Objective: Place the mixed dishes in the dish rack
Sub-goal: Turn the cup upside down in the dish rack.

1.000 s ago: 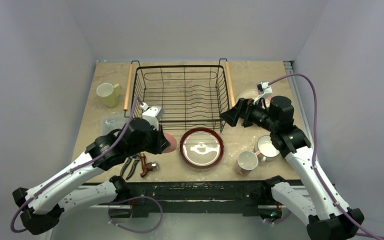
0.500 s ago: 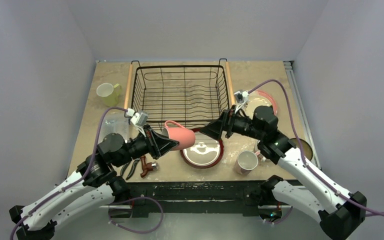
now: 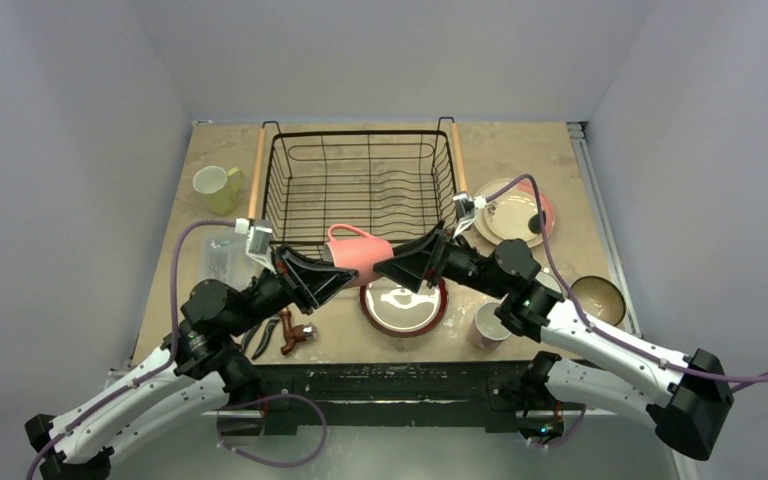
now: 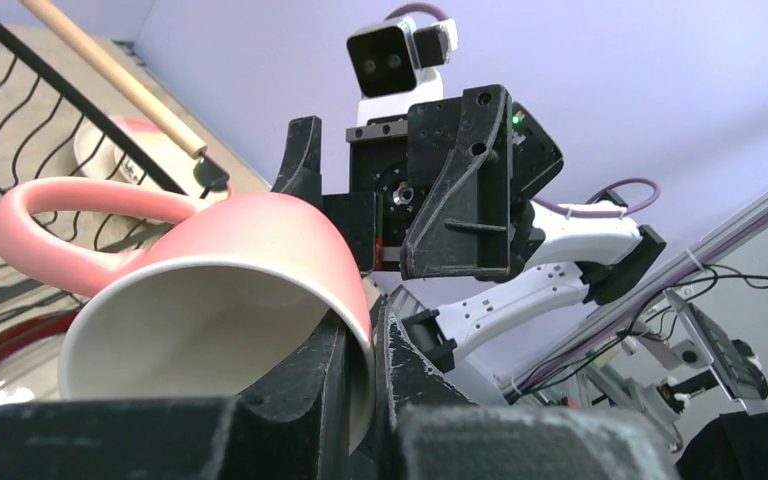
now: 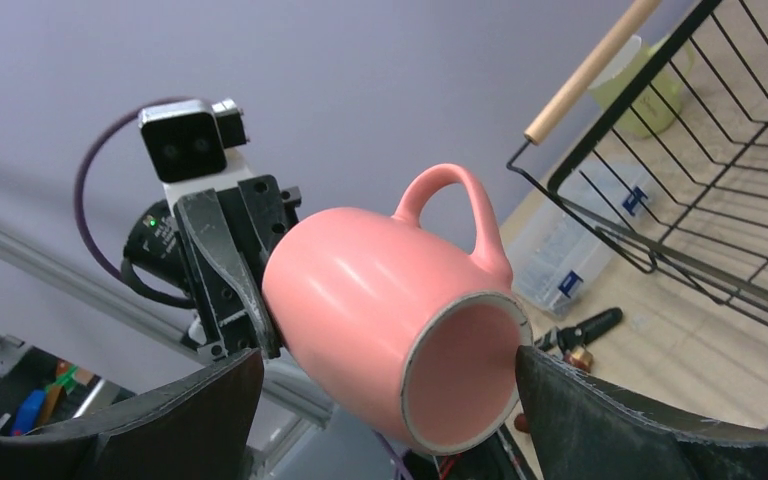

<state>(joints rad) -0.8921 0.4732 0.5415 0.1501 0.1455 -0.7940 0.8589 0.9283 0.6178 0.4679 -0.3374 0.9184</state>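
Observation:
A pink mug [image 3: 360,255] hangs on its side in the air, just in front of the black wire dish rack [image 3: 360,150]. My left gripper [image 3: 332,272] is shut on the mug's rim [image 4: 365,330], one finger inside and one outside. My right gripper [image 3: 402,268] is open, its fingers either side of the mug's base [image 5: 460,375]; one fingertip [image 5: 535,365] is at the base rim. The rack is empty. A red plate [image 3: 403,300] lies below the mug. A yellow-green mug [image 3: 215,187] stands left of the rack.
A cream plate [image 3: 513,210] lies right of the rack, a dark bowl [image 3: 598,297] at the far right. A white mug [image 3: 488,322] stands beside my right arm. A clear plastic box [image 3: 220,250], pliers [image 3: 263,332] and a red-handled tool [image 3: 298,335] lie at front left.
My left gripper has lifted the pink mug and carried it right and toward the rack. My right gripper has swung left and now flanks the mug's base.

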